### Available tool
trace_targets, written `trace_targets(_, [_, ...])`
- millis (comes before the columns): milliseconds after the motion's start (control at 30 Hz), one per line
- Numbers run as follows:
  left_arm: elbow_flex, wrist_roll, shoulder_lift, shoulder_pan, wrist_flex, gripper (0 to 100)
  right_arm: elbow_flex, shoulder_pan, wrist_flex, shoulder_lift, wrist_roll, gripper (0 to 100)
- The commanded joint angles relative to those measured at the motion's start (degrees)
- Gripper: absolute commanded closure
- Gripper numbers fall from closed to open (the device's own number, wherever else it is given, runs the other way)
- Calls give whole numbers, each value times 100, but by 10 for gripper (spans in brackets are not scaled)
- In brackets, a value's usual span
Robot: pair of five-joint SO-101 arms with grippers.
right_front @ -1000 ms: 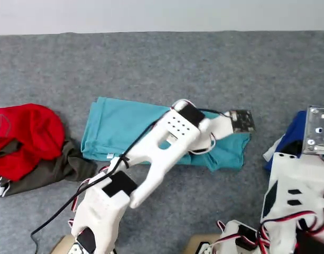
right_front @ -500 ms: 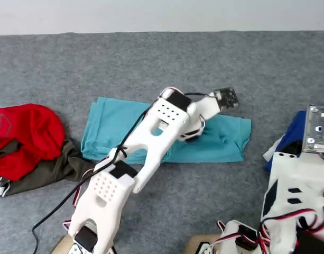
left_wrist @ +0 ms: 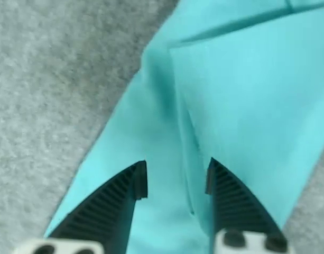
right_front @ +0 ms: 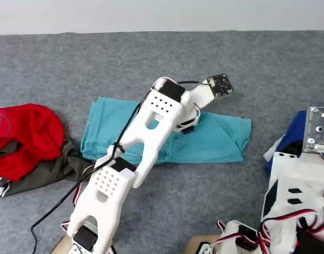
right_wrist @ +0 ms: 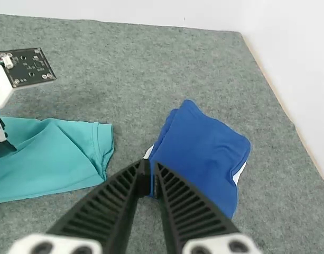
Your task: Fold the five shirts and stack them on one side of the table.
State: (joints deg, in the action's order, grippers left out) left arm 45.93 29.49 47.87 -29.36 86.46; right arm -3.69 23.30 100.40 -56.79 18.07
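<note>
The teal shirt [right_front: 220,140] lies flat directly beneath the left gripper [left_wrist: 176,172], long axis running side to side across the table [right_front: 151,58]; those jaws stand partly open and empty above a fold edge; the right gripper [right_wrist: 150,170], closed on nothing, hangs farther off by the blue shirt [right_wrist: 204,153].

A grey felt-like mat [right_front: 267,74] lay flat and evenly lit. A plain white wall [right_front: 151,15] bordered it at twelve o'clock.

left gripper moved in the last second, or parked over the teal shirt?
Yes. In the high view the left gripper has shifted from the teal shirt's right end toward its middle and toward the table's far edge.
</note>
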Motion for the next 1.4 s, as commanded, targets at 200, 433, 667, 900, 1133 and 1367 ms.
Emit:
trace_targets(200, [699, -545, -176, 378, 809, 953, 0, 101, 242, -22, 53, 980])
trace_targets(433, [1235, -1996, -202, 1855, 1415, 952, 0, 101, 242, -22, 53, 980])
trace_targets(667, [1244, -2110, -185, 3332, 1407, 849, 9, 101, 242, -22, 53, 980])
trace_targets(900, [1033, -1591, 0, 4141, 1407, 804, 9, 101, 242, -13, 62, 980])
trace_targets(1133, [1059, -1266, 659, 4264, 1407, 803, 9, 84, 242, 13, 62, 980])
trace_targets(1367, [1042, -1266, 791, 4176, 1407, 803, 9, 92, 242, -13, 62, 980])
